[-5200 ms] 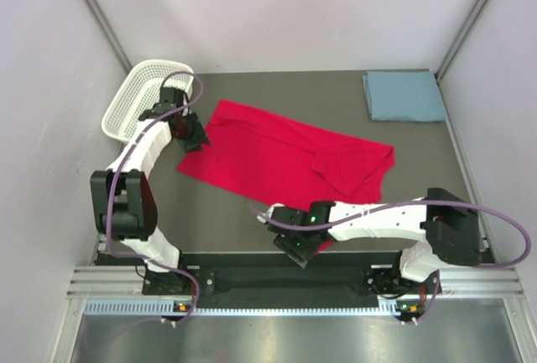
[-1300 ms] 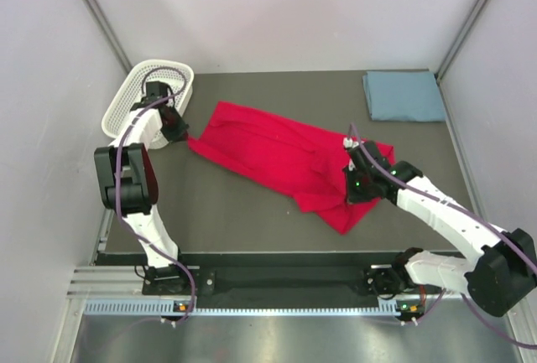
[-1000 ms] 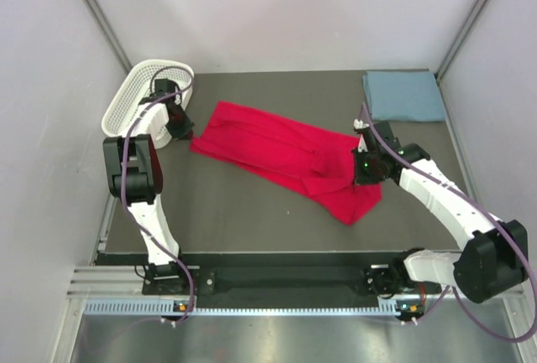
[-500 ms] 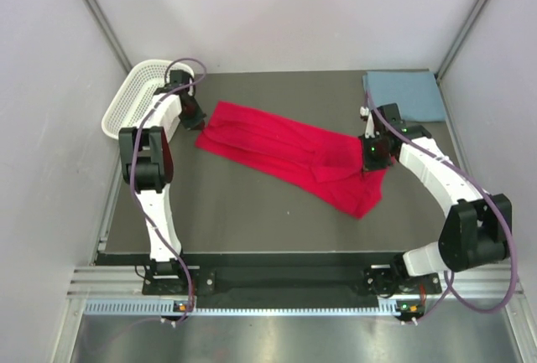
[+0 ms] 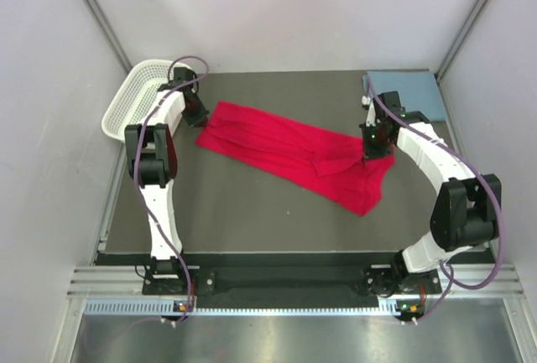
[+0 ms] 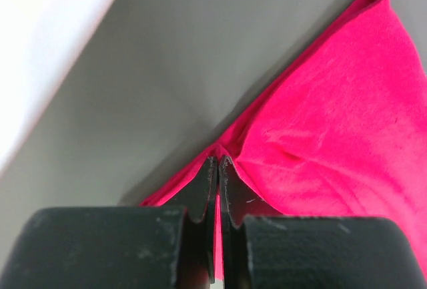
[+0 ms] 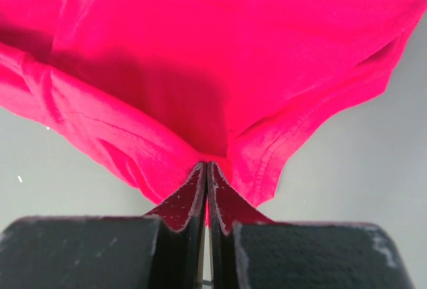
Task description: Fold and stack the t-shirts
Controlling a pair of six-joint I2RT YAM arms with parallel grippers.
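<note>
My left pincer [image 6: 218,162]: tips together, clamped on the left edge of the red t-shirt [image 5: 285,149], near the basket [image 5: 126,107]. My right pincer [image 7: 206,165]: clamped on the shirt's right edge, cloth bunched at the tips. The shirt stretches across the worktop [image 5: 243,220] between them. The blue-grey t-shirt [image 5: 413,93] lies folded at far right.
</note>
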